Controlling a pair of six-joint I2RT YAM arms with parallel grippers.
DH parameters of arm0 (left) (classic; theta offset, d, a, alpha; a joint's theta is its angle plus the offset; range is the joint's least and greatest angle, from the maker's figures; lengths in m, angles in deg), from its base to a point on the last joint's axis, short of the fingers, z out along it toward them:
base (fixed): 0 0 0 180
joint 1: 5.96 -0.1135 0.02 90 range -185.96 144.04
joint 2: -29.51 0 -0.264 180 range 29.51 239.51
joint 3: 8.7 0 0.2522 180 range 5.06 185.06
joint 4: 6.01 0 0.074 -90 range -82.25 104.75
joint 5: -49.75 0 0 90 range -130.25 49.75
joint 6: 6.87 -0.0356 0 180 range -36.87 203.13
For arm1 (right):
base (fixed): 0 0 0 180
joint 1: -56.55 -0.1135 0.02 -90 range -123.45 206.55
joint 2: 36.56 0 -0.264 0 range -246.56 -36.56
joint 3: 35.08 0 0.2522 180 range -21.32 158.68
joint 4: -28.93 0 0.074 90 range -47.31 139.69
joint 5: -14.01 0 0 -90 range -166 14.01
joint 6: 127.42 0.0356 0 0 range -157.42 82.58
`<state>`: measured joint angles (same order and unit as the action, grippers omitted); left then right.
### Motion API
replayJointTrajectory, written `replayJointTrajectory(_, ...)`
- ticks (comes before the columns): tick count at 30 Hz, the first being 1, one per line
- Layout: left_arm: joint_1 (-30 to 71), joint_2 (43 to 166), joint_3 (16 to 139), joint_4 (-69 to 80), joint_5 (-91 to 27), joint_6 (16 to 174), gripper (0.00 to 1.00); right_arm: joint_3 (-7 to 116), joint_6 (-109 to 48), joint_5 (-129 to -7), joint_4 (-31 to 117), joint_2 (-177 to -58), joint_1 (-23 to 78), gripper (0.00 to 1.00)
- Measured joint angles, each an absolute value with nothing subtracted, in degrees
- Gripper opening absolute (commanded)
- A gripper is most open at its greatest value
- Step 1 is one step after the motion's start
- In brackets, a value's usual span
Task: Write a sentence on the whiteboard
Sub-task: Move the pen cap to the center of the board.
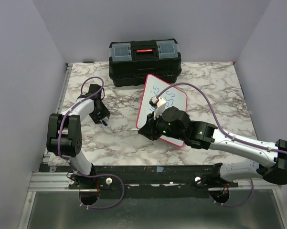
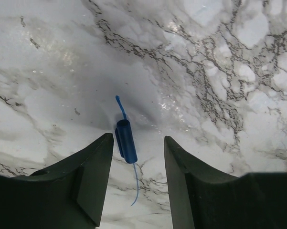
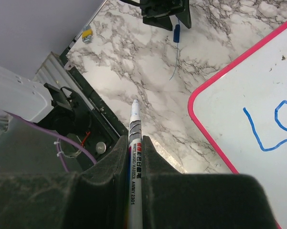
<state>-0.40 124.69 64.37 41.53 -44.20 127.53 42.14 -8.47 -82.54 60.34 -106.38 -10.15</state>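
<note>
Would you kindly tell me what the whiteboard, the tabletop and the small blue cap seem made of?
The whiteboard: glossy white coated panel, pink plastic-looking frame. The tabletop: marble pattern with a soft sheen, possibly printed laminate rather than stone. The blue cap: probably smooth moulded plastic, judging by its even colour.

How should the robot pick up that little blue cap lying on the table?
Probably best around the middle of the blue cap, coming straight down from above. It lies flat on the table, a short round tube, with its long sides facing the left gripper's open fingers. Squeezing the middle should lift it off the thin blue marker line running under it.
</note>
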Motion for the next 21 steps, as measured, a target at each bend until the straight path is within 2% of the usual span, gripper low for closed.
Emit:
replayJointTrajectory(6,-3.07,127.46,67.19,46.67,-41.2,127.2,0.5,43.45,-8.51,-82.54,60.95,-107.02,-10.15,0.01)
replayJointTrajectory(12,-3.81,135.88,77.61,55.5,-37.16,125.0,0.49,50.23,-9.04,-82.98,64.07,-108.9,-10.15,0.01)
replayJointTrajectory(14,-3.81,141.23,86.42,61.73,-34.34,123.12,0.44,54.14,-9.58,-83.44,65.41,-110.12,-10.15,0.01)
replayJointTrajectory(19,-2.39,148.2,92.15,67.63,-32.66,122.29,0.4,61.88,-11.79,-86.06,66.13,-112.13,-10.15,0.01)
replayJointTrajectory(20,-1.76,148.25,92.15,68.59,-32.68,122.31,0.37,62.91,-12.18,-86.76,66.35,-112.16,-10.15,0.01)
replayJointTrajectory(21,-0.86,148.27,92.08,69.79,-32.66,122.42,0.29,63.69,-12.58,-87.33,66.39,-112.16,-10.15,0.01)
